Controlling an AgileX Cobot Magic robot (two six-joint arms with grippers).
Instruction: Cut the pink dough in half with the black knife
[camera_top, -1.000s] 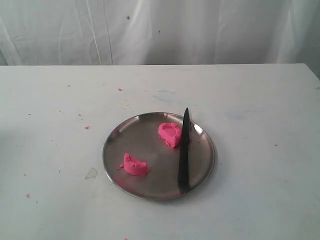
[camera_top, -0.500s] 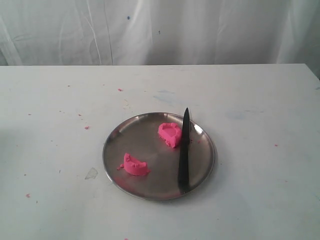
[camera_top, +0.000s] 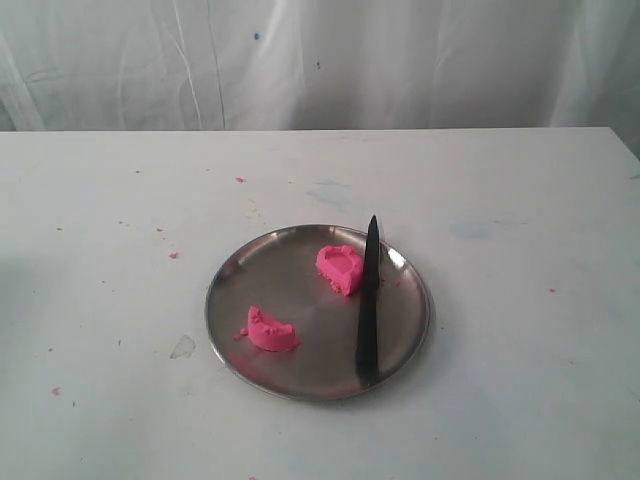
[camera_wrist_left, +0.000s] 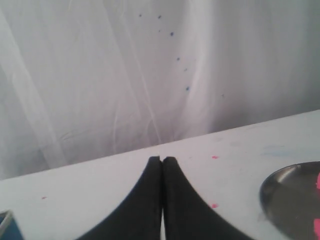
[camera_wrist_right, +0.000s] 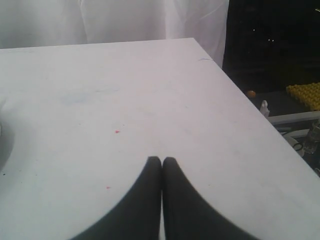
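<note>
The pink dough lies in two half-round chunks on a round steel plate (camera_top: 245, 270): one chunk (camera_top: 341, 267) toward the back, the other (camera_top: 271, 331) at the front left. The black knife (camera_top: 369, 305) rests flat on the plate's right side, tip pointing to the back, just right of the back chunk. No arm shows in the exterior view. My left gripper (camera_wrist_left: 162, 159) is shut and empty above the table, with the plate's rim (camera_wrist_left: 270, 181) off to one side. My right gripper (camera_wrist_right: 161, 159) is shut and empty over bare tabletop.
Tiny pink crumbs (camera_top: 174, 254) dot the white table (camera_top: 520, 200) left of the plate. A white curtain (camera_top: 320, 60) hangs behind. In the right wrist view the table's edge (camera_wrist_right: 250, 102) drops off toward dark clutter. A blue object (camera_wrist_left: 6, 227) sits at the left wrist view's corner.
</note>
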